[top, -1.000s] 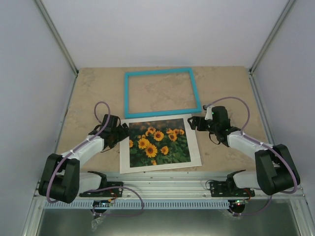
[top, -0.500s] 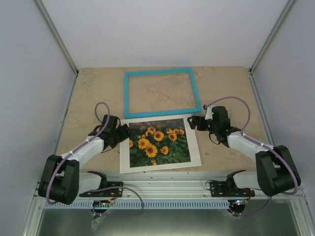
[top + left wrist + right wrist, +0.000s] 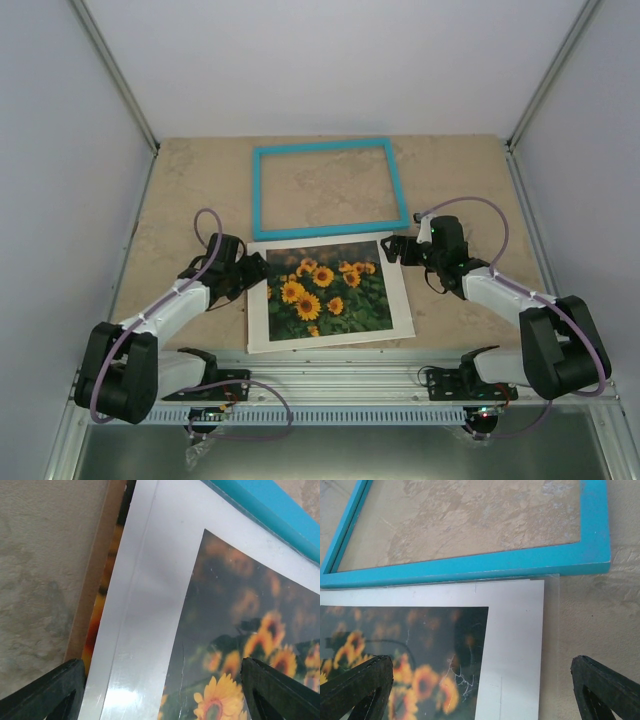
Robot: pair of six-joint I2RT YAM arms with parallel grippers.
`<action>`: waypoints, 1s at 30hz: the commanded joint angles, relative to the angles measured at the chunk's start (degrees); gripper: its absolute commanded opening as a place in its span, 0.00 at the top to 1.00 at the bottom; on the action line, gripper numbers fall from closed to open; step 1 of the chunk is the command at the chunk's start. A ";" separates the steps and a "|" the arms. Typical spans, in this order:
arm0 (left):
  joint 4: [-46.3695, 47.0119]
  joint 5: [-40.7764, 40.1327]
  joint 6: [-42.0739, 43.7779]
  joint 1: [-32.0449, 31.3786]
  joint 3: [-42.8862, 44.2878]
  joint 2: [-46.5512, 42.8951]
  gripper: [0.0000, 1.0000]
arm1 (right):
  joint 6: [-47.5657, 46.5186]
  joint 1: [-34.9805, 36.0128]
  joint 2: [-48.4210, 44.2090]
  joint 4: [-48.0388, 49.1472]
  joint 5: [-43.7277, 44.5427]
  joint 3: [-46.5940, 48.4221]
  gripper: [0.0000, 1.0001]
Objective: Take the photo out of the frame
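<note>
Nearest in, the left gripper (image 3: 165,692) has its jaws spread wide, straddling the left edge of the stack and pinching nothing. Across from it, the right gripper (image 3: 480,690) sits over the stack's far right corner, jaws equally released and empty. Between them the photo (image 3: 318,292) lies flat on the table (image 3: 180,190) under a white mat (image 3: 145,605), with a sliver of print peeking out on the left above the brown backing (image 3: 92,580). Just beyond, the frame (image 3: 485,564) lies empty, its near bar right against the stack.
</note>
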 commanded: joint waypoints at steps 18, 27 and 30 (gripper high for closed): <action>4.78 2.59 -3.62 -7.05 1.44 3.86 0.15 | -0.11 0.22 -0.81 0.90 0.45 -0.51 0.02; 8.08 2.35 -6.20 -11.98 3.25 7.80 0.15 | -0.10 0.24 -0.68 1.01 0.05 -0.51 0.02; 9.13 2.25 -6.94 -13.72 3.98 9.17 0.15 | -0.23 0.22 -0.61 1.04 -0.03 -0.51 0.02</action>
